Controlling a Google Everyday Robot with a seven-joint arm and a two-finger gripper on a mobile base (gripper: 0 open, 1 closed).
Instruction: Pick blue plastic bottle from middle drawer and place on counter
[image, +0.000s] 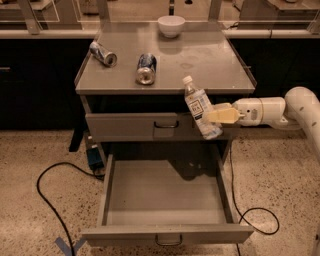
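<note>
The blue plastic bottle (199, 108), clear with a white cap and a pale label, hangs tilted in the air in front of the counter's front edge, cap up and leaning left. My gripper (214, 116) comes in from the right on a white arm and is shut on the bottle's middle. The middle drawer (167, 235) stands pulled fully open below, and no object shows inside it. The counter (200, 60) is the grey metal top just behind and above the bottle.
Two blue-and-silver drink cans (102, 53) (146, 68) lie on the counter's left half, and a white bowl (171, 25) stands at its back. The upper drawer (145, 127) is shut. A black cable (47, 200) loops on the speckled floor at left, another at right.
</note>
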